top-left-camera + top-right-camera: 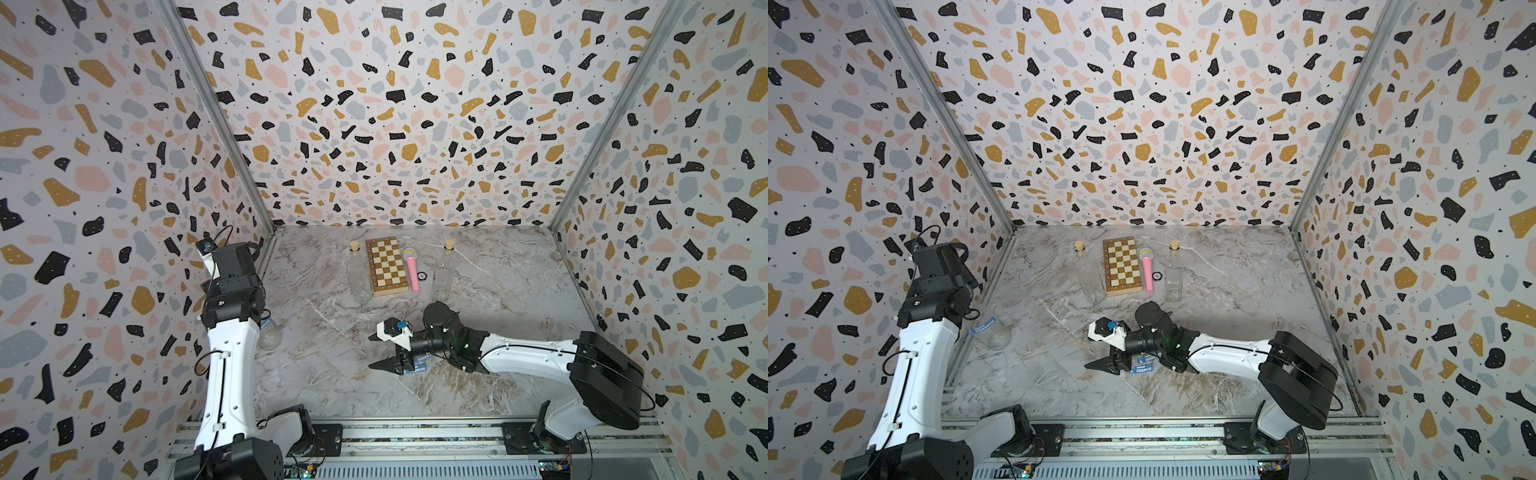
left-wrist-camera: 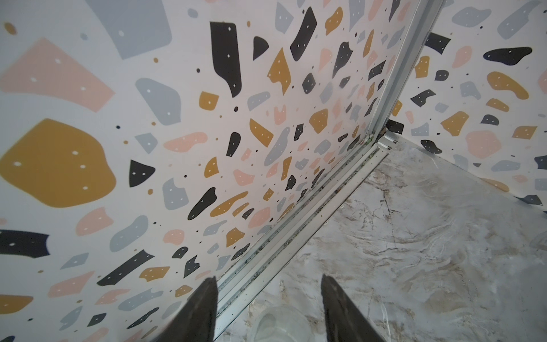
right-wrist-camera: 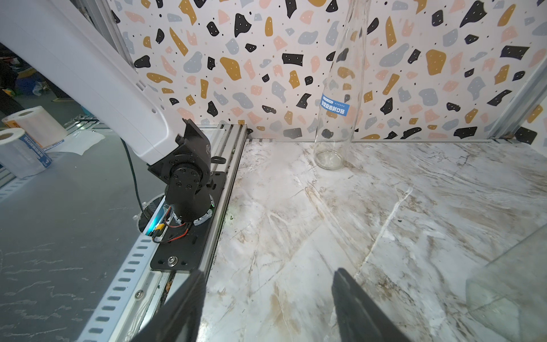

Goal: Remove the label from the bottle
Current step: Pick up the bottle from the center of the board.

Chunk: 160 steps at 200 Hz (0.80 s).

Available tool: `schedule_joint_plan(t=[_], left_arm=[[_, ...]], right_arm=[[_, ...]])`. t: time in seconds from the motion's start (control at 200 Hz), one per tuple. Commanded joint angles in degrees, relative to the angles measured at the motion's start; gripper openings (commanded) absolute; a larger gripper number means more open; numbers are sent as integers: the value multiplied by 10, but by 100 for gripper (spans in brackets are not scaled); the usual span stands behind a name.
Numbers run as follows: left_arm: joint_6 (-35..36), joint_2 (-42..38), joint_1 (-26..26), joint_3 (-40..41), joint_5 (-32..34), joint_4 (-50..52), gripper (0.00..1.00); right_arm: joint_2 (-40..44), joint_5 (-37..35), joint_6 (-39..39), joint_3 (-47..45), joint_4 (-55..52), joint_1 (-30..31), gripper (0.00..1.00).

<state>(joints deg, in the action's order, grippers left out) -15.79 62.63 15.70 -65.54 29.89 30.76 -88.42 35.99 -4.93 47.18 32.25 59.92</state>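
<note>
A clear glass bottle (image 1: 994, 334) stands near the left wall, and a blue label (image 1: 982, 325) is stuck on its side. The right wrist view shows this bottle (image 3: 333, 142) and its label (image 3: 334, 106) in front of the wall. In the left wrist view my left gripper (image 2: 268, 277) hangs over the bottle's top (image 2: 276, 324). Its jaws stand apart on either side of the glass with a gap on each side. In both top views the arm hides that gripper. My right gripper (image 1: 374, 352) is open and empty, well above the table's middle.
Blue peeled stickers (image 1: 1142, 368) lie on the table under the right wrist. At the back stand two corked clear bottles (image 1: 359, 276) (image 1: 444, 274), a chessboard (image 1: 386, 266) and a pink microphone (image 1: 412, 270). The left wall's rail (image 2: 310, 225) runs close beside the left gripper.
</note>
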Motion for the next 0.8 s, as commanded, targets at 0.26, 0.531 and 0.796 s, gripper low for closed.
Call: schedule_joint_plan(t=[0.26,0.531,0.796], left_arm=[[-9,-12,4,10,16,-31,30],[-15,-17,4,14,18,-31,13],[-20,-21,4,7,8,-18,0]], right_arm=[[30,-5,7,-15,14,0,70],[36,-12,4,-18,13,-1,70],[44,-23,0,-21,10,-6,70]])
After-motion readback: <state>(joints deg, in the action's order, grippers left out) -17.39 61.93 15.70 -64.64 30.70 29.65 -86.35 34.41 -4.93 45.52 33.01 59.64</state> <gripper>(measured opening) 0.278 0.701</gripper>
